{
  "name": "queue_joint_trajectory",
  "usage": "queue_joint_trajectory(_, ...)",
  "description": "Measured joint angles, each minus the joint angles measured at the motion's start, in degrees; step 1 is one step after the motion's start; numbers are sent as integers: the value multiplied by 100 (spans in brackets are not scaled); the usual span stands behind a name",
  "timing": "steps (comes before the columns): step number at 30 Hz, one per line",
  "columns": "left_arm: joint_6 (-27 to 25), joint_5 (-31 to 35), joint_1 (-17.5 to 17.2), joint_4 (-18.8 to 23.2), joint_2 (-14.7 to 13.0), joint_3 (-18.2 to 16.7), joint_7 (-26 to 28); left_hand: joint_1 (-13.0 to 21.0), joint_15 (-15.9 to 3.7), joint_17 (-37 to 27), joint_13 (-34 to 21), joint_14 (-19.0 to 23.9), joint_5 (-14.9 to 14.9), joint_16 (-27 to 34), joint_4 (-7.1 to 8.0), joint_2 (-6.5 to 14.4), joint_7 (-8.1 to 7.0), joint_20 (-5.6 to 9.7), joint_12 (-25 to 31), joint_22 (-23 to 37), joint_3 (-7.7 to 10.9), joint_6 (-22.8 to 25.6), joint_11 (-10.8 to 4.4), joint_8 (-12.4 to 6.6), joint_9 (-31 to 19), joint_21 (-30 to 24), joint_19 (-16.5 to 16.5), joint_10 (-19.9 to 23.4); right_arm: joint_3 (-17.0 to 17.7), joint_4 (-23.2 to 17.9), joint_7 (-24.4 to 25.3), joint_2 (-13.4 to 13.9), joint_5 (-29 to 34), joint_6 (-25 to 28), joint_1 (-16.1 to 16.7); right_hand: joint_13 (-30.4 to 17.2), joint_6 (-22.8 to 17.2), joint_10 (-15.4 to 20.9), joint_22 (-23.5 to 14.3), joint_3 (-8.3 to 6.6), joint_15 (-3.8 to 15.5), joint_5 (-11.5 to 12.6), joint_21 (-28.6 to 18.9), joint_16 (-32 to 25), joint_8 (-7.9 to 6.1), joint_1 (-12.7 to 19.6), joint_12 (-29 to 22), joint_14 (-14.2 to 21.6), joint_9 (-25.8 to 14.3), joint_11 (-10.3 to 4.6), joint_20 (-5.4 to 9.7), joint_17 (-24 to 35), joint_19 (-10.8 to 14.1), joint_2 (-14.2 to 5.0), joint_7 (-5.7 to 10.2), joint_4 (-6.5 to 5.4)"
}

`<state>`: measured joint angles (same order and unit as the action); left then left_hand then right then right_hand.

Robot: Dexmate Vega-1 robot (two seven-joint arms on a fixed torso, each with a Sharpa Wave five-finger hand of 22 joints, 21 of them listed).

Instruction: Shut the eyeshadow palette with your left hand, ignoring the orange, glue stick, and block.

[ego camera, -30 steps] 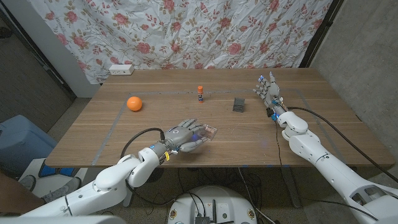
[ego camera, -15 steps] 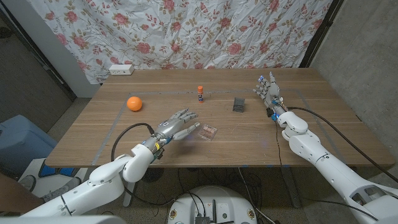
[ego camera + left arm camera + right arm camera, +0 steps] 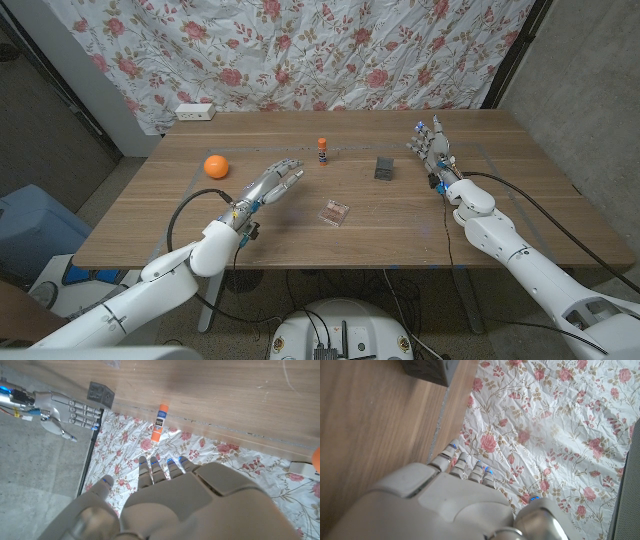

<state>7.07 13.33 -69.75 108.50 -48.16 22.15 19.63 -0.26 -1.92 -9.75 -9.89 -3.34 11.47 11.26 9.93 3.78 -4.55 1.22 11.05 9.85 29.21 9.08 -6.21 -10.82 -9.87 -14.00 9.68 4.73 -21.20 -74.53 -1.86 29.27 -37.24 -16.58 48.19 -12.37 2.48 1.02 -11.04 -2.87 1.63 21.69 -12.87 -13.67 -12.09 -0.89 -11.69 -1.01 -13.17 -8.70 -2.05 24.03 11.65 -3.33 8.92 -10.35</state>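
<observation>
The eyeshadow palette (image 3: 335, 212) lies shut on the table's near middle, a small pinkish flat case. My left hand (image 3: 270, 184) hovers up and to the left of it, apart from it, fingers spread and holding nothing. The left wrist view looks along that hand (image 3: 165, 502) with its fingers (image 3: 157, 467) stretched out. My right hand (image 3: 430, 146) stands at the far right of the table, fingers straight and apart, holding nothing; the same hand (image 3: 57, 406) shows in the left wrist view.
An orange (image 3: 216, 166) sits at the left. A glue stick (image 3: 322, 151) stands upright at the far middle. A dark block (image 3: 384, 168) lies right of it. A white power strip (image 3: 195, 111) rests at the back left edge.
My left hand has lifted off the palette and drawn back to the left and farther up the table. The palette stays shut where it was. The right hand has not moved.
</observation>
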Motion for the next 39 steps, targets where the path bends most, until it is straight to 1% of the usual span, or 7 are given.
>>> queue_joint_trajectory(4, 289, -349, 188, -327, 175, -29, -19, 0, -23, 16, 0, 82, 0, 0, -18, 0, 15, -42, 0, 0, 65, 25, 7, 0, 0, -23, -124, 7, -1, 2, -7, 0, -1, -1, -1, 0, 0, 0, 0, 0, 0, 0, 0, 0, 0, 0, 0, 0, 0, 0, 0, 0, 0, 0, 0, 0)
queue_joint_trajectory(7, 427, -547, 188, -327, 175, -29, -66, 15, -3, 16, 0, 121, 48, 0, -41, -15, 16, -16, 0, 0, 88, 66, 27, 0, 0, -23, -227, 28, -1, 2, -7, 1, -1, -1, -2, 0, 0, 0, 0, 0, 0, 0, 0, 0, 0, 0, 0, 0, 0, 0, 0, 0, 0, 0, 0, 0)
queue_joint_trajectory(9, 497, -737, 383, -640, 359, -38, -121, 44, 19, 16, 0, 143, 48, 0, -52, 14, 16, 11, 0, 0, 99, 66, 20, 0, 0, -23, -255, 58, -1, 3, -11, 1, -2, -1, -2, 0, 0, 0, 0, 0, 0, 0, 0, 0, 0, 0, 0, 0, 0, 0, 0, 0, 0, 0, 0, 0)
queue_joint_trajectory(11, 545, -936, 383, -640, 359, -38, -177, 44, -3, 16, 0, 182, 48, 0, -41, 15, 57, 11, 0, 1, 135, 107, 17, 0, 0, -23, -255, 79, -1, 3, -11, 1, -2, -1, -3, 0, 0, 0, 0, 0, 0, 0, 0, 0, 0, 0, 0, 0, 0, 0, 0, 0, 0, 0, 0, 0)
queue_joint_trajectory(14, 613, -1188, 545, -887, 525, -40, -244, 44, 18, 16, 0, 203, 48, 0, -78, 15, 57, -3, 0, 1, 172, 107, 17, 0, 0, -23, -351, 79, -1, 3, -13, 3, -3, -1, -4, 0, 0, 0, 0, 0, 0, 0, 0, 0, 0, 0, 0, 0, 0, 0, 0, 0, 0, 0, 0, 0)
queue_joint_trajectory(24, 769, -1857, 972, -1505, 970, 76, -462, 105, 10, 15, 0, 276, 48, -39, -118, 45, 88, -21, 0, -27, 261, 137, 48, 7, -1, -23, -473, 110, -2, 3, -7, 3, -4, -1, -5, 0, 0, 0, 0, 0, 0, 0, 0, 0, 0, 0, 0, 0, 0, 0, 0, 0, 0, 0, 0, 0)
queue_joint_trajectory(39, 845, -2596, 1464, -2165, 1525, 288, -659, 143, 11, 14, 0, 339, 48, -39, -165, 53, 141, -20, 0, -26, 354, 190, 79, 24, -1, -22, -552, 140, 1, 2, 10, 0, -4, -1, -4, 0, 0, 0, 0, 0, 0, 0, 0, 0, 0, 0, 0, 0, 0, 0, 0, 0, 0, 0, 0, 0)
